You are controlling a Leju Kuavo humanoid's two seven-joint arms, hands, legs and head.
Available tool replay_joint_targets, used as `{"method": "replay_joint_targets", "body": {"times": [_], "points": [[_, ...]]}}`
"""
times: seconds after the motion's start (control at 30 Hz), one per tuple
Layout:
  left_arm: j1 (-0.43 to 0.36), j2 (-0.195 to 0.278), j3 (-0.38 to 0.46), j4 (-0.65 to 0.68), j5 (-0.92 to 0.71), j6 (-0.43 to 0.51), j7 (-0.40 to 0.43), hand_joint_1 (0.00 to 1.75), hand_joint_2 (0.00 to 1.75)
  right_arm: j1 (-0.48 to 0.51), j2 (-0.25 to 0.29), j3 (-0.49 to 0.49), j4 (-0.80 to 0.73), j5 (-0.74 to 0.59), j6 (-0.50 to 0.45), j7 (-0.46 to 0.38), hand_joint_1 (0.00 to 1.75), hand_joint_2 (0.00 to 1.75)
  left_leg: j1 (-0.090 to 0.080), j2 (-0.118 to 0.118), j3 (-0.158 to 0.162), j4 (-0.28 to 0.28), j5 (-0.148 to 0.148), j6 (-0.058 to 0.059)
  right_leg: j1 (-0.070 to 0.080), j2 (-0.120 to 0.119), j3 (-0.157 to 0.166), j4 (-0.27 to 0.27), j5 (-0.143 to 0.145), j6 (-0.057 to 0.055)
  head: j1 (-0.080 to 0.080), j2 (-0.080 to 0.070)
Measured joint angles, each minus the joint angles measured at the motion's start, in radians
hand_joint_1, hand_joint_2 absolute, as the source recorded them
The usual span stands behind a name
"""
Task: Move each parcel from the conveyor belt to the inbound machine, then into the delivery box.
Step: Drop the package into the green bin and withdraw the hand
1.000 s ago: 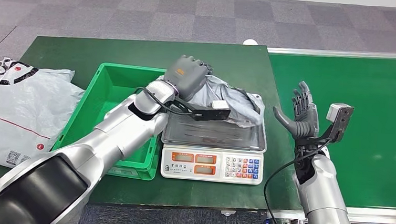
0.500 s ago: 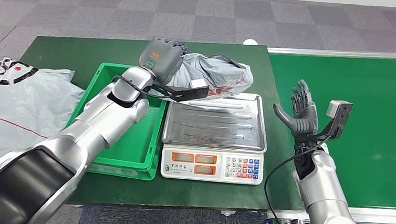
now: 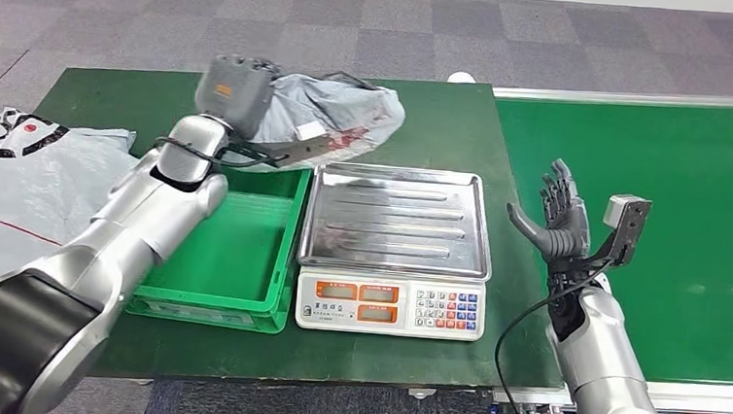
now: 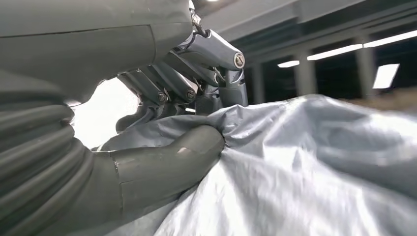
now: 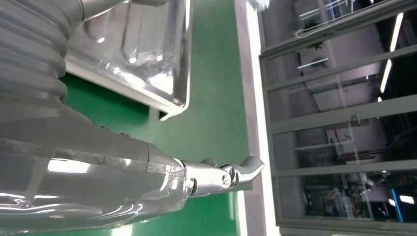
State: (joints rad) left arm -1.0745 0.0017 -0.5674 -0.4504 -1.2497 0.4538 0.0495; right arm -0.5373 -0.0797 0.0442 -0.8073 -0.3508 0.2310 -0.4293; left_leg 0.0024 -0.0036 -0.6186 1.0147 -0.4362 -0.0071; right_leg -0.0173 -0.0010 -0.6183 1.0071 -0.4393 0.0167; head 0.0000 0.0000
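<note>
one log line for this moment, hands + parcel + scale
left hand: grips grey parcel above green bin's far edge | right hand: open, empty | scale tray: bare

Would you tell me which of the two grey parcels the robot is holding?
The crumpled grey parcel above the green bin's far edge, gripped by the left hand; the other parcel lies flat at the table's left end.
</note>
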Motion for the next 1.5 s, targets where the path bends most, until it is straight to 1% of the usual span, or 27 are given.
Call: {"method": "replay_joint_targets", "body": {"times": [0.1,0.2,0.3,0.4,0.47,0.57,0.7,0.93,1.07,1.2,1.37,1.5], "points": [[0.014,0.086,0.055,-0.012,0.005,0.018,-0.014,1.75,1.75,0.029,-0.035,-0.002,-0.020,-0.017,0.004,0.003,0.00,1.75,0.000,0.001,0.000,0.000,0.000,-0.001,0.000,0.001,0.000,0.000,0.000,0.000,0.000,0.000],[0.072,0.175,0.126,-0.052,0.032,0.067,-0.022,1.75,1.75,0.076,-0.069,-0.011,-0.060,-0.031,-0.001,0.009,0.00,1.75,0.000,0.002,0.000,-0.001,-0.001,-0.002,0.000,0.002,-0.001,0.000,-0.001,-0.001,0.000,0.000],[0.180,0.250,0.208,-0.131,0.045,0.111,-0.022,1.75,1.75,0.133,-0.091,-0.026,-0.113,-0.037,-0.012,0.012,0.00,1.75,0.000,0.002,0.001,-0.001,-0.002,-0.003,0.000,0.002,-0.001,0.000,-0.003,-0.003,0.000,0.000],[0.299,0.297,0.281,-0.223,0.025,0.115,-0.021,1.75,1.75,0.179,-0.102,-0.040,-0.161,-0.043,-0.024,0.019,0.00,1.75,0.000,0.002,0.001,-0.001,-0.003,-0.003,0.000,0.001,-0.001,0.000,-0.004,-0.003,0.000,0.000],[0.358,0.317,0.318,-0.276,0.011,0.112,-0.020,1.75,1.75,0.202,-0.107,-0.043,-0.189,-0.046,-0.027,0.024,0.00,1.75,0.000,0.001,0.000,-0.001,-0.004,-0.003,0.000,0.000,-0.001,0.000,-0.004,-0.003,0.000,0.000],[0.407,0.335,0.355,-0.336,0.001,0.101,-0.018,1.75,1.75,0.224,-0.109,-0.047,-0.220,-0.048,-0.031,0.028,0.00,1.75,0.000,0.001,0.000,0.000,-0.004,-0.003,0.000,0.000,0.000,0.000,-0.004,-0.003,0.000,0.000],[0.436,0.348,0.385,-0.383,-0.003,0.093,-0.016,1.75,1.75,0.240,-0.109,-0.056,-0.246,-0.048,-0.035,0.028,0.00,1.75,0.000,0.001,0.000,0.000,-0.004,-0.003,0.000,0.000,0.000,0.000,-0.004,-0.003,0.000,0.000],[0.463,0.358,0.408,-0.428,-0.014,0.070,-0.014,1.75,1.75,0.248,-0.109,-0.059,-0.264,-0.051,-0.041,0.029,0.00,1.75,0.001,0.001,0.000,0.000,-0.004,-0.003,0.001,0.001,0.000,0.000,-0.004,-0.003,0.000,0.000],[0.513,0.360,0.415,-0.485,-0.010,0.027,-0.031,1.75,1.75,0.253,-0.109,-0.060,-0.266,-0.054,-0.043,0.029,0.00,1.75,0.001,0.002,0.000,0.000,-0.004,-0.003,0.000,0.001,0.000,0.000,-0.004,-0.003,0.000,0.000],[0.579,0.359,0.416,-0.570,0.062,-0.004,-0.072,1.75,1.75,0.256,-0.109,-0.060,-0.269,-0.052,-0.042,0.030,0.00,1.75,0.000,0.002,0.000,0.000,-0.004,-0.003,0.000,0.001,0.000,0.000,-0.004,-0.003,0.000,0.000],[0.652,0.353,0.415,-0.681,0.239,-0.040,-0.157,1.75,1.75,0.257,-0.109,-0.060,-0.280,-0.051,-0.044,0.041,0.00,1.75,0.000,0.002,0.000,0.000,-0.004,-0.003,0.000,0.001,0.000,0.000,-0.004,-0.003,0.000,0.000],[0.695,0.341,0.405,-0.761,0.282,-0.040,-0.186,1.75,1.75,0.255,-0.108,-0.060,-0.284,-0.048,-0.047,0.049,0.00,1.75,0.000,0.001,0.000,0.000,-0.004,-0.003,0.000,0.000,0.000,0.000,-0.004,-0.003,0.000,0.000]]}}
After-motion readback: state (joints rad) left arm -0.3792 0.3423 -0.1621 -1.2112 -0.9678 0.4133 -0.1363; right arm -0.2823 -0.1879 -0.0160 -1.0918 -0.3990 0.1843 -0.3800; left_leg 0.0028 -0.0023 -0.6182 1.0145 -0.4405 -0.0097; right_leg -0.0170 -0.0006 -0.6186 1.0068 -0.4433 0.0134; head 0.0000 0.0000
